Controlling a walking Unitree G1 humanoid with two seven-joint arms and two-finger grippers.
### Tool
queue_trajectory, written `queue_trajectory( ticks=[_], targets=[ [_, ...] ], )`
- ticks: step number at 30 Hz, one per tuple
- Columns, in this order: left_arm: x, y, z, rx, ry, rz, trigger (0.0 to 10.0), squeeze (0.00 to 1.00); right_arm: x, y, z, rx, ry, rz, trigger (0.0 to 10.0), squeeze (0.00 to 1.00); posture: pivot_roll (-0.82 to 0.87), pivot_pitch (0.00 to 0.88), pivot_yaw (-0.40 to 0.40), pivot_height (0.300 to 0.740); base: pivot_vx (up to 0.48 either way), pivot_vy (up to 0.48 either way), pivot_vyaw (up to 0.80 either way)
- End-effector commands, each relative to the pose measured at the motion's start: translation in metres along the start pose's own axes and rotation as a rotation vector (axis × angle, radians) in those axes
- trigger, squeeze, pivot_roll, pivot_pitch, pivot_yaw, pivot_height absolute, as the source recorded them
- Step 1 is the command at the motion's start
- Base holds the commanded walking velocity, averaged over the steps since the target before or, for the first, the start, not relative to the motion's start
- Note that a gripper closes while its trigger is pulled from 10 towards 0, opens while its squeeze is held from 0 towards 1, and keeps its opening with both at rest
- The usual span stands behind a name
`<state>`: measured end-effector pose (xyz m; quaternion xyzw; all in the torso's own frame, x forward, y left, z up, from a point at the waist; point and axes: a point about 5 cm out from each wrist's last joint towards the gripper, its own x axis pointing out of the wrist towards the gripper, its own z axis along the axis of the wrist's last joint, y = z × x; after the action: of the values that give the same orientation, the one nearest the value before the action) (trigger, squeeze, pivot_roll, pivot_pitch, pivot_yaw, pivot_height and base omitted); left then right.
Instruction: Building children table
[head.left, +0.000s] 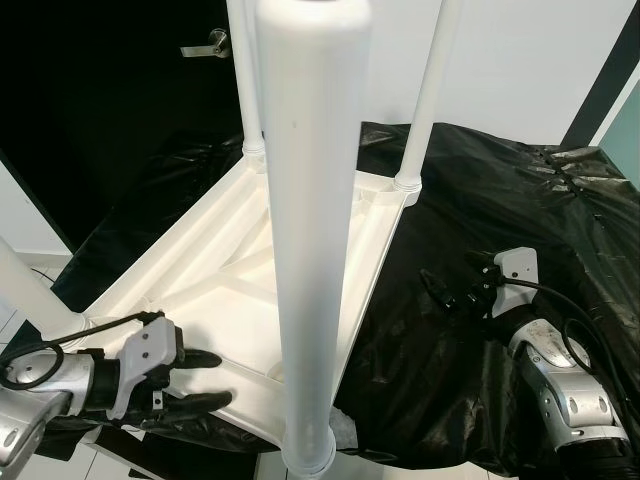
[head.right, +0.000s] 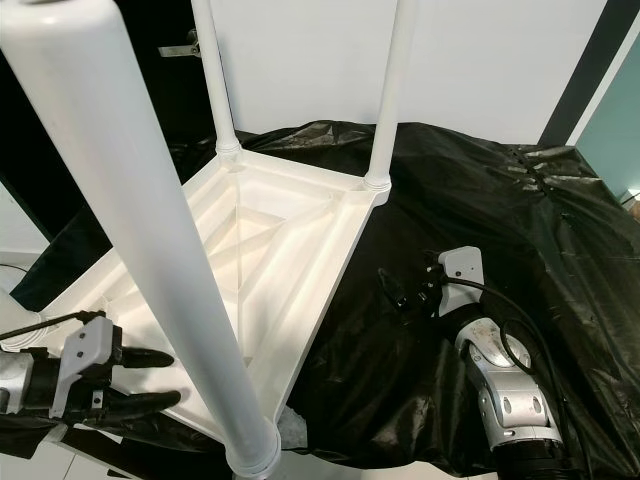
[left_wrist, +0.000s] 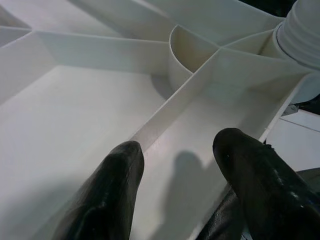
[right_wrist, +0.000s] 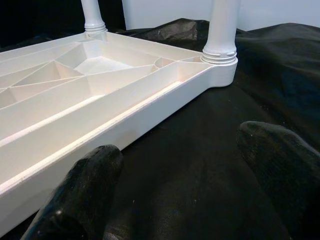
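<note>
The left hand (head.left: 205, 378) was spread open over the near left edge of the upturned white table (head.left: 240, 270), both fingers above the ribbed underside. The right hand (head.left: 440, 290), open and empty, hovered over the black sheet (head.left: 480, 200) just right of the table. Four white legs (head.left: 310, 220) stood upright. A white wall (head.left: 520, 60) rose behind, and a dark door (head.left: 110, 90) stood far left.

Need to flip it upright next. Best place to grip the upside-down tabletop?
Probably the long side rim of the tabletop: a straight thin wall a hand can straddle. Bring the right hand in from the black sheet side, mid-edge between the corner legs. The left hand is already poised over the adjoining rim.
</note>
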<state>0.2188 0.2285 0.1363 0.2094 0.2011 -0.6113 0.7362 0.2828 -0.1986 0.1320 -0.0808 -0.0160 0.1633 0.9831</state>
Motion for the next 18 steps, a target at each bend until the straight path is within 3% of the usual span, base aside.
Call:
queue_trajectory(
  ticks=[1, 7, 10, 18],
  targets=[
    [0.003, 0.002, 0.001, 0.021, 0.011, 0.016, 10.0, 0.00, 0.001, -0.003, 0.001, -0.010, 0.008, -0.003, 10.0, 0.00, 0.02, 0.000, -0.017, 0.740, 0.000, 0.000, 0.00],
    [0.003, 0.016, 0.005, 0.074, 0.000, 0.083, 10.0, 0.00, 0.002, -0.004, 0.004, -0.013, 0.004, -0.002, 10.0, 0.00, 0.01, 0.000, -0.016, 0.740, 0.000, 0.000, 0.00],
    [-0.003, 0.025, 0.013, 0.088, -0.051, 0.135, 10.0, 0.00, 0.000, -0.004, 0.004, -0.018, 0.005, -0.004, 10.0, 0.00, 0.00, 0.000, -0.008, 0.740, 0.000, 0.000, 0.00],
    [-0.004, 0.032, 0.015, 0.104, -0.048, 0.171, 10.0, 0.00, -0.001, -0.005, 0.003, -0.022, 0.008, -0.008, 10.0, 0.00, 0.00, 0.000, -0.007, 0.740, 0.000, 0.000, 0.00]
  ],
)
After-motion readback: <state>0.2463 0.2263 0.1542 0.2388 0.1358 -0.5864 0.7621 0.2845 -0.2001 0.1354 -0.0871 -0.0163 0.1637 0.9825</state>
